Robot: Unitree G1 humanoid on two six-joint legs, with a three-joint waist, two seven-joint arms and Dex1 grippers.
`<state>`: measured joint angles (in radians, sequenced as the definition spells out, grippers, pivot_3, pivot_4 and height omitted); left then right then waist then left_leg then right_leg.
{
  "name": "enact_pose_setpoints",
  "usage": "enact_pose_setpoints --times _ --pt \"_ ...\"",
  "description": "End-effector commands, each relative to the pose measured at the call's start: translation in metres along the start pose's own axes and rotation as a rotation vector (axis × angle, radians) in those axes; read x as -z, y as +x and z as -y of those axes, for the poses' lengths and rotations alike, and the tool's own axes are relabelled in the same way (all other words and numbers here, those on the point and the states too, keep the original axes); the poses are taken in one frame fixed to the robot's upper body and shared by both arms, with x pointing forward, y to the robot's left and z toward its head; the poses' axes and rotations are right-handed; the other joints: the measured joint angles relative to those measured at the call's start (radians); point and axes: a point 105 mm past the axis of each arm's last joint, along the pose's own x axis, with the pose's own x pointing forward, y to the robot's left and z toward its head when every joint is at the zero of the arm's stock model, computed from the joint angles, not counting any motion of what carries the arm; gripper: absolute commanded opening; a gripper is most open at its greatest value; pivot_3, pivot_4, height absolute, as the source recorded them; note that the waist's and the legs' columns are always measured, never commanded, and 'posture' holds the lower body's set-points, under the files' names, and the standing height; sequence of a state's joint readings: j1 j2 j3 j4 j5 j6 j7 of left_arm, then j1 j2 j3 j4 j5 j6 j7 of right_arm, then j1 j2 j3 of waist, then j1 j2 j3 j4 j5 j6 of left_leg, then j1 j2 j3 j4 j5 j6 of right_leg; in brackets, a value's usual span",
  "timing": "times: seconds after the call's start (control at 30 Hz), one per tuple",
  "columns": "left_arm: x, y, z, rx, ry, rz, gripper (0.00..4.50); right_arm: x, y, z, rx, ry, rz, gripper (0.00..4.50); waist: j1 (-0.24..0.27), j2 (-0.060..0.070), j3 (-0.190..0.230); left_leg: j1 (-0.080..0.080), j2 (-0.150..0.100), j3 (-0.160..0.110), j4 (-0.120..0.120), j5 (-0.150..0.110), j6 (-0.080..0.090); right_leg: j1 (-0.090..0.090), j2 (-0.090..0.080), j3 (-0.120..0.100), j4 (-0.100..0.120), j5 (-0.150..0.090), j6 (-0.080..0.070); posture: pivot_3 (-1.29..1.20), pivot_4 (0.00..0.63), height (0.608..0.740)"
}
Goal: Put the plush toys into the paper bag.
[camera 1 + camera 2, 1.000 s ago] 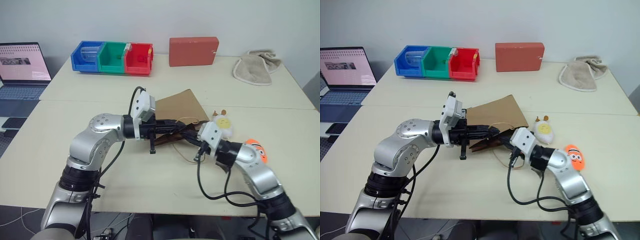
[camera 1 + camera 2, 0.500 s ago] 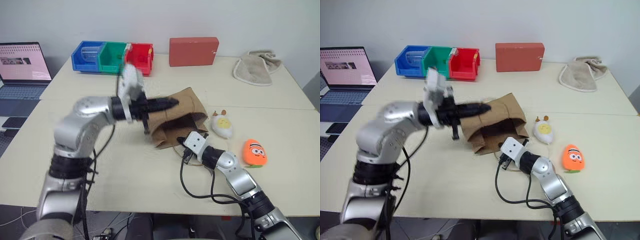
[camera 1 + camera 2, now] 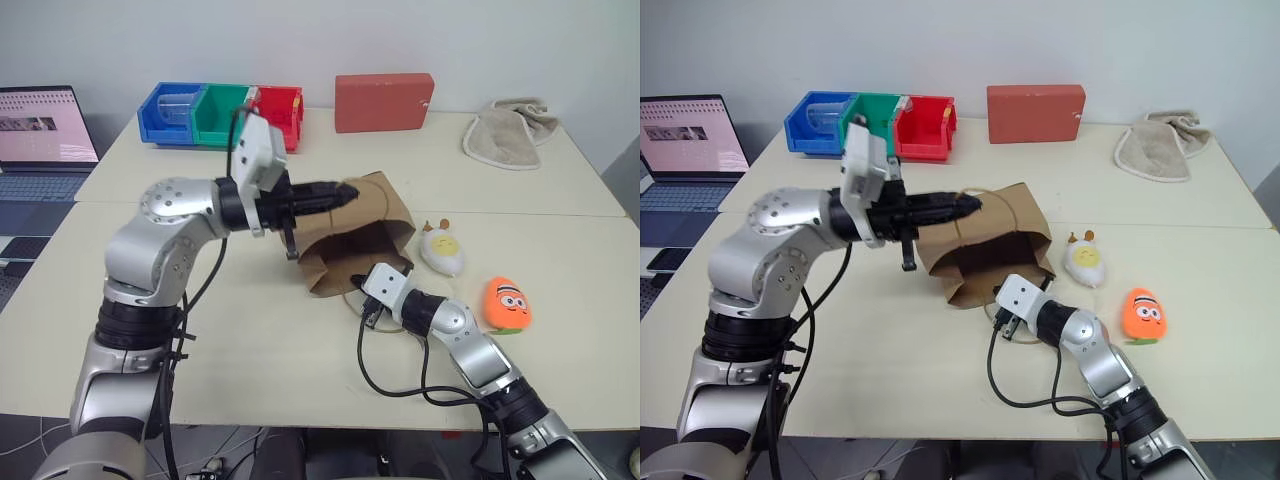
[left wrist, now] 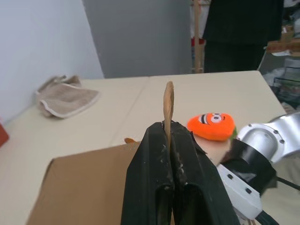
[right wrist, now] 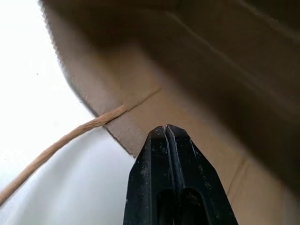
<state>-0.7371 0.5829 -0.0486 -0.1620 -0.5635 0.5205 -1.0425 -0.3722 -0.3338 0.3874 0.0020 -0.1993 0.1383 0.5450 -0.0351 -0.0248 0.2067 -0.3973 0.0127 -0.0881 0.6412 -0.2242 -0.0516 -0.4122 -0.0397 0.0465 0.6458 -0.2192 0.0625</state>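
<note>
The brown paper bag (image 3: 352, 238) lies mid-table with its mouth facing me and its upper side lifted. My left gripper (image 3: 343, 192) is shut on the bag's upper handle loop and holds it up. My right gripper (image 5: 166, 127) is shut with nothing between its fingers, its tips just over the lower lip of the bag's mouth (image 3: 358, 281). A loose handle loop (image 5: 70, 137) lies on the table by that lip. Both plush toys rest on the table right of the bag: the white one (image 3: 442, 250) closer to it, the orange one (image 3: 508, 303) further right.
At the back edge stand blue, green and red bins (image 3: 222, 113), a red box (image 3: 385, 101) and a beige cloth (image 3: 510, 132). A laptop (image 3: 45, 140) sits on the left. A person in dark clothes (image 4: 243, 33) stands beyond the table.
My left gripper rose and pulled the bag's upper side up, so the flat bag now gapes. My right arm slid left to the bag's mouth, uncovering both toys.
</note>
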Motion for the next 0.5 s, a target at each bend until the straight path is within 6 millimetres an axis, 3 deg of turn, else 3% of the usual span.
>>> enact_pose_setpoints --times 0.03,0.5 --pt "-0.016 0.002 0.008 0.035 0.058 0.035 0.00 -0.031 0.005 0.017 0.026 -0.153 0.074 0.02 0.000 0.000 0.000 0.000 0.000 0.000 0.000 0.000 0.000 0.000 0.000 0.000 0.000 0.000 0.000 0.00 0.150 0.740" --pt "-0.013 -0.001 0.016 0.068 0.042 0.019 0.00 -0.023 0.033 0.031 0.072 -0.252 -0.006 0.02 -0.002 0.000 0.000 0.000 0.000 0.000 -0.001 0.000 0.000 0.000 0.000 0.000 0.000 0.000 0.000 0.00 0.150 0.740"
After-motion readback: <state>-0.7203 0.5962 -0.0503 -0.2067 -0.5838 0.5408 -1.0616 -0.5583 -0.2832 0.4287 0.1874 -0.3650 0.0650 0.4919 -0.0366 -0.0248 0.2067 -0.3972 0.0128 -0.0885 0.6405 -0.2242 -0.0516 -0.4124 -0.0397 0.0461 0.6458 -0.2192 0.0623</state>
